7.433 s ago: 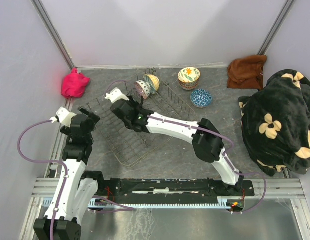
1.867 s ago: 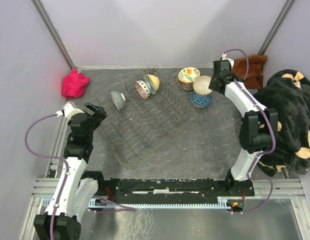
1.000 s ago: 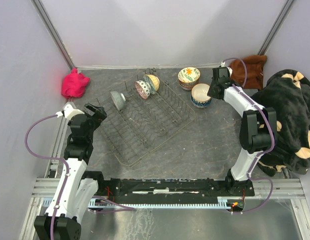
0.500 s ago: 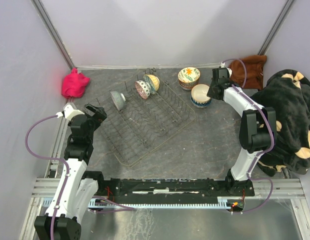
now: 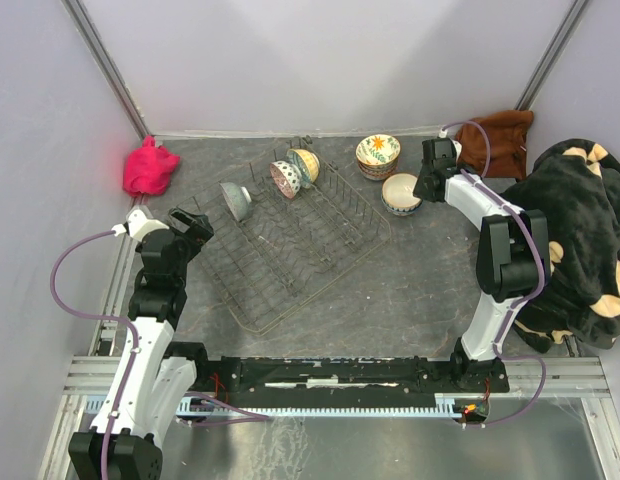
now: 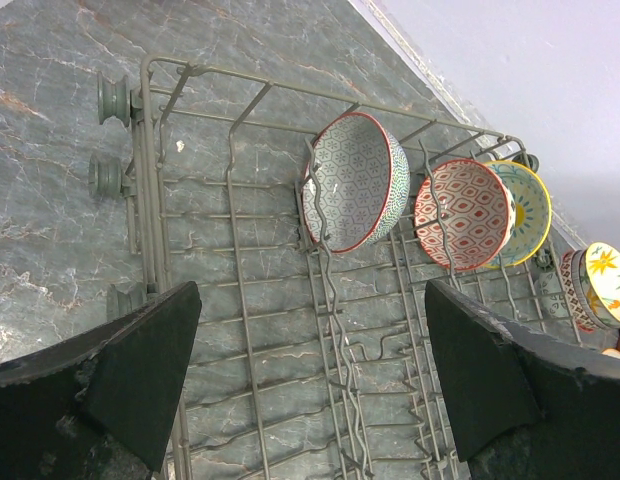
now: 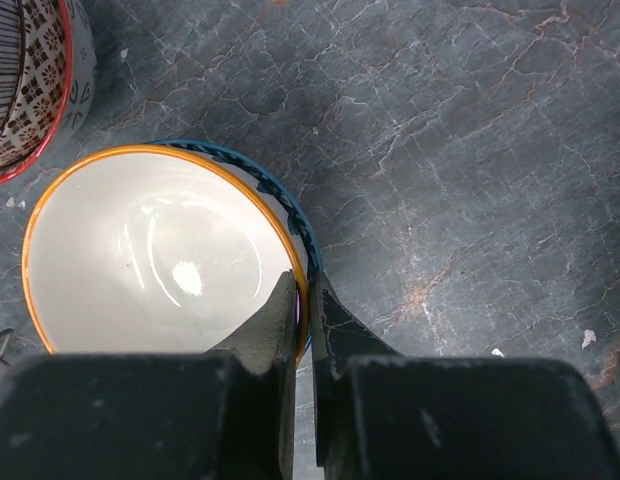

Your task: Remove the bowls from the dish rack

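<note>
— Where's the bowl you've got?
— The white bowl point(image 7: 160, 260) sits nested in the blue bowl point(image 7: 294, 215) on the worktop point(image 7: 470, 150), to the right of the rack point(image 5: 280, 270) and just beside the stack point(image 5: 378, 155). My right pincer point(image 7: 302, 300) is pinching its orange rim, one finger inside the bowl and one outside
— How does it handle?
— Glazed ceramic, I'd judge: stiff, slick, quick to chip, and light enough for a rim pinch. Ceramic on ceramic could clack, so I'd let go gently and lift straight up, lest the rim drag along with me
— And the others?
— Three stand on edge between tines at the rack's far end: grey bowl point(image 6: 352, 180), red bowl point(image 6: 462, 213), yellow bowl point(image 6: 525, 212), the last two close together. My left pincer point(image 6: 312, 290) hangs spread by the rack's left end, holding nothing. I'd take each by its upper rim, clear of the wires
</note>
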Tool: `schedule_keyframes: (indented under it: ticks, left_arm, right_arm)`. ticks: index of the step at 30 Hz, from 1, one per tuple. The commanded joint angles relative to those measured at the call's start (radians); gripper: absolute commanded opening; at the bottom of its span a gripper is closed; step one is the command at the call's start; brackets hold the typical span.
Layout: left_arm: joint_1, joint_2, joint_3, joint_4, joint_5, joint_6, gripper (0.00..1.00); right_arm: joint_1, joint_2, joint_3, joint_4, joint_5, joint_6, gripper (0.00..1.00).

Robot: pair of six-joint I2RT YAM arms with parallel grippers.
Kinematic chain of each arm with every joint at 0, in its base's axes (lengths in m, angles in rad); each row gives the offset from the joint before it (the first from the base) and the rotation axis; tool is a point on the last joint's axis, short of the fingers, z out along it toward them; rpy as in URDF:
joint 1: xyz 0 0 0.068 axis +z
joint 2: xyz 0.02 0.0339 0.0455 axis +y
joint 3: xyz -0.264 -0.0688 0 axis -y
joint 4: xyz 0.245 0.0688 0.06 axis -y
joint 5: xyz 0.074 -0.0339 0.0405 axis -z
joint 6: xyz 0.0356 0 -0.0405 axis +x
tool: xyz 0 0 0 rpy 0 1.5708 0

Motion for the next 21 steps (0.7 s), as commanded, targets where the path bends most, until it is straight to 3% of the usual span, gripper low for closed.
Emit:
schedule_keyframes:
  ticks: [1,21]
  left_arm:
    - [-0.002,-0.012,0.002,0.047,-0.015,-0.015,0.99]
    - [0.000,-0.014,-0.001,0.052,-0.016,-0.020,0.99]
  right_arm:
    - [-0.006,-0.011,0.032,0.040,0.011,0.023,0.14]
    - [0.006,-0.160,-0.012,0.037,0.078,0.004,0.58]
